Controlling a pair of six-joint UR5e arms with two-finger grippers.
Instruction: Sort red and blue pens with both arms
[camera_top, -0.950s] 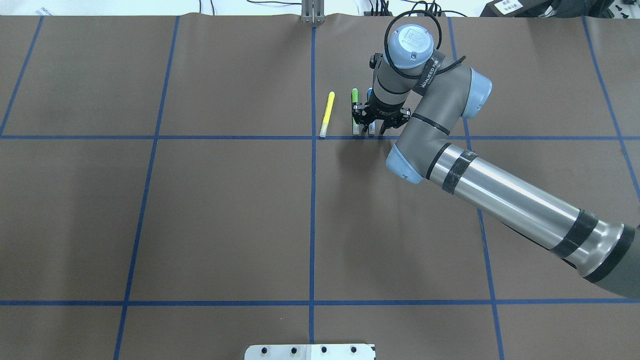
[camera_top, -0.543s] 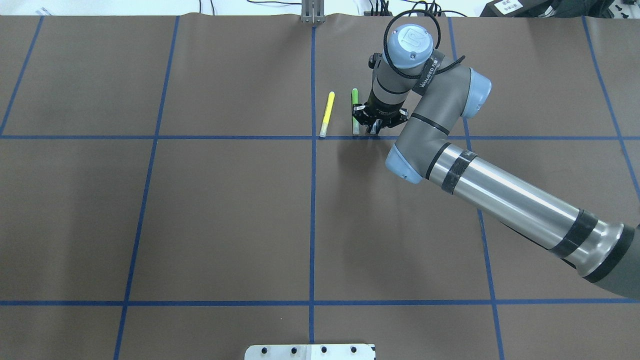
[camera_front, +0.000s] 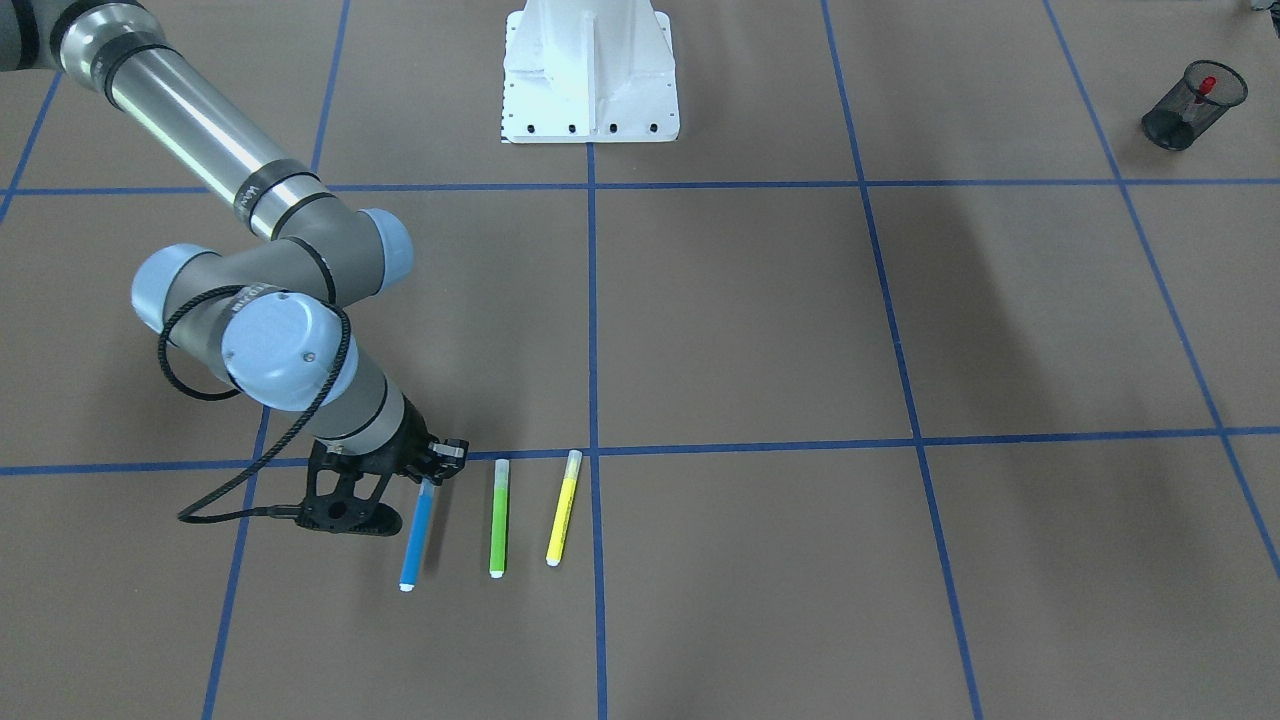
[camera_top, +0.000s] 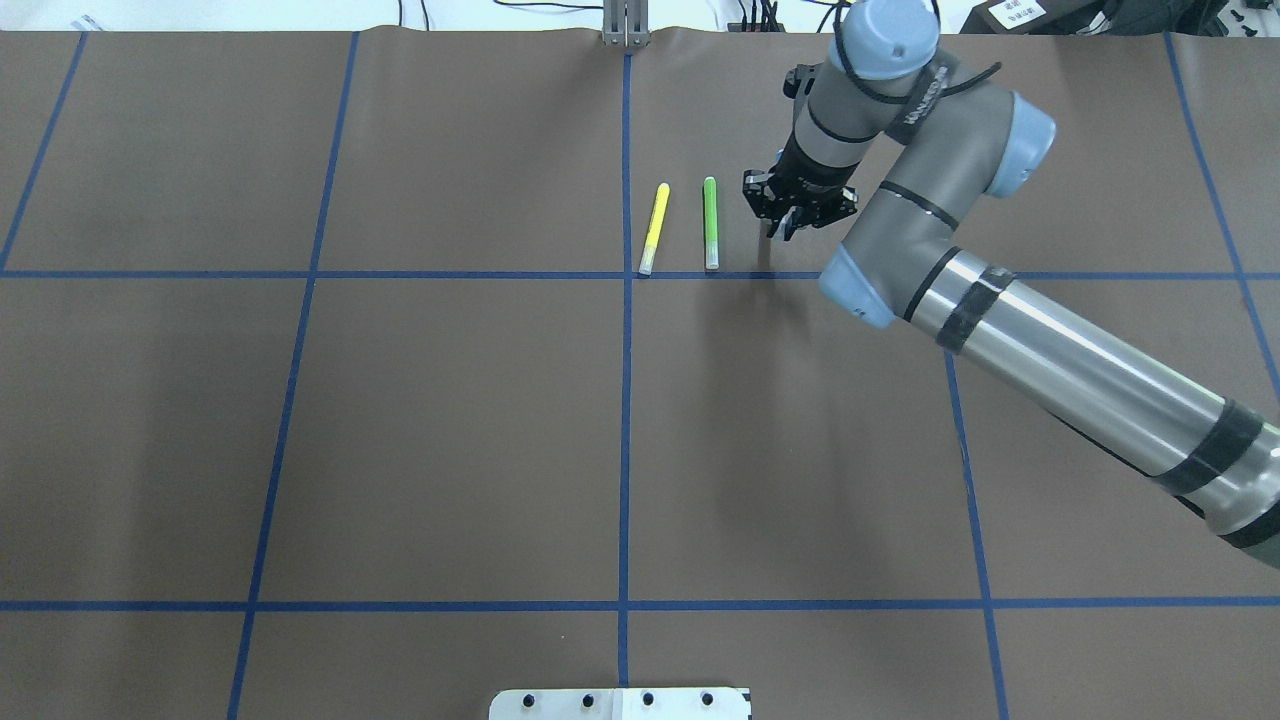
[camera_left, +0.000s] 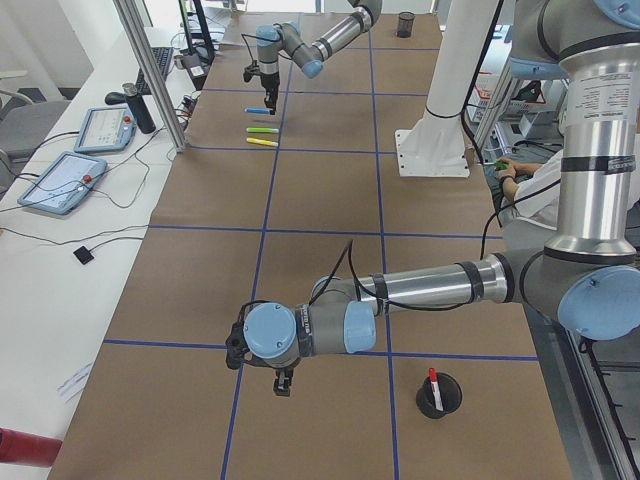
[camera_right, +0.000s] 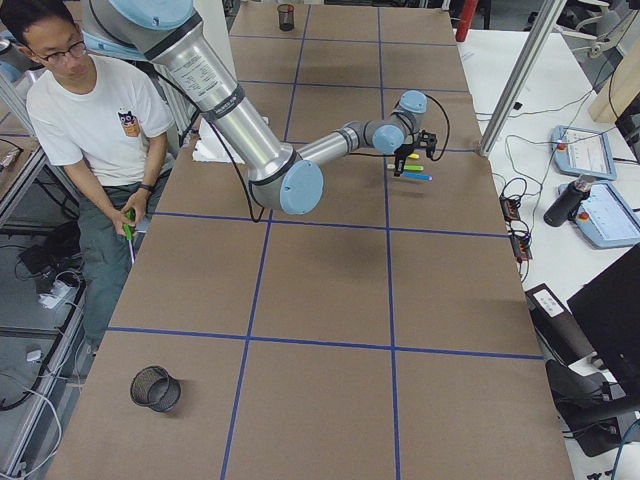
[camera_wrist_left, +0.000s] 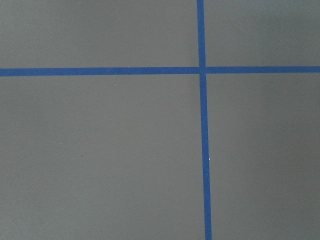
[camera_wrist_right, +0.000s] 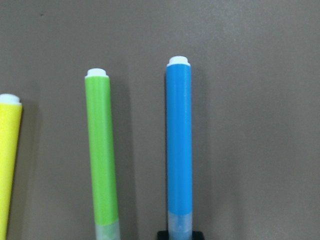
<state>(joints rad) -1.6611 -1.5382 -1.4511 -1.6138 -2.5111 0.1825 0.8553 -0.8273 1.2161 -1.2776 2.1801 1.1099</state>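
**How my surfaces and theirs look**

The blue pen (camera_wrist_right: 179, 145) in my right gripper (camera_front: 430, 478) has a smooth plastic barrel with a soft sheen, a frosted clear cap and a white plastic end; the green marker (camera_wrist_right: 102, 150) and yellow marker (camera_wrist_right: 9, 160) share that finish; the gripper itself looks matt black (plastic or coated metal, I cannot tell); my right arm (camera_top: 1080, 370) shows a polished silver metal tube that catches the light, matt grey casings and smooth pale blue joint caps (camera_top: 890, 35); the table cover (camera_top: 450, 430) is a matt brown sheet crossed by blue tape lines (camera_top: 625, 450); the pedestal (camera_front: 590, 70) is white painted metal; the cup (camera_front: 1193, 105) is black wire mesh.
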